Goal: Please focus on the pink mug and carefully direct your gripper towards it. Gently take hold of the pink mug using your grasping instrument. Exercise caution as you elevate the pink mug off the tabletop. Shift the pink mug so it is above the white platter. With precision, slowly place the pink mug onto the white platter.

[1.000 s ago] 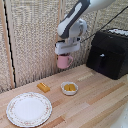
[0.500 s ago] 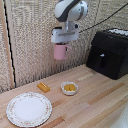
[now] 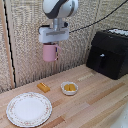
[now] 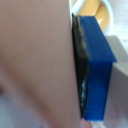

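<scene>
The pink mug [image 3: 50, 52] hangs high above the wooden table, held under the white gripper [image 3: 50, 46], which is shut on it. Its handle points toward the exterior view's right. The white platter [image 3: 29, 109] with a floral rim lies on the table at the exterior view's lower left, well below and left of the mug. In the wrist view the pale-pink mug wall [image 4: 35, 60] fills most of the picture, pressed against a dark-blue finger [image 4: 97, 75].
A small white bowl with orange contents [image 3: 69, 88] stands near the table's middle; it also shows in the wrist view [image 4: 95, 15]. An orange block [image 3: 43, 87] lies behind the platter. A black appliance [image 3: 110, 52] stands at the exterior view's right. A woven screen backs the table.
The gripper has lifted the pink mug higher and carried it toward the exterior view's left, away from the bowl.
</scene>
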You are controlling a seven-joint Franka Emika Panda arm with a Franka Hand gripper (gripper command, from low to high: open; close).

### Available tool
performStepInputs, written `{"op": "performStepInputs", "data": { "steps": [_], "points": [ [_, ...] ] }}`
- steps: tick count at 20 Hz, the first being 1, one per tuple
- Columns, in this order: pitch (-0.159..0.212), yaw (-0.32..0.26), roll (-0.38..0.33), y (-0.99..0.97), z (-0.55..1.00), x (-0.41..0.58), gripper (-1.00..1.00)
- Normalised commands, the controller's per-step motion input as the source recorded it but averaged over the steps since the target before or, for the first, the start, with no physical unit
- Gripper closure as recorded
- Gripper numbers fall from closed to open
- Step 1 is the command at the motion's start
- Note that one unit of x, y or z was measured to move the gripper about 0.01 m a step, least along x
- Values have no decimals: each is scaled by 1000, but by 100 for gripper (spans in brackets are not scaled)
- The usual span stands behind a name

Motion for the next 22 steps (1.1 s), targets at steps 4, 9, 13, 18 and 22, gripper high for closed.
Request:
{"op": "performStepInputs", "data": {
  "steps": [4,9,13,18,22],
  "points": [
    [57,0,-38,999,-31,-11,100],
    [10,0,-71,977,-283,-89,100],
    [15,32,-124,737,-560,-128,100],
    [23,73,-212,447,-640,-42,100],
    [7,62,-213,271,-503,-287,100]
  ]
}}
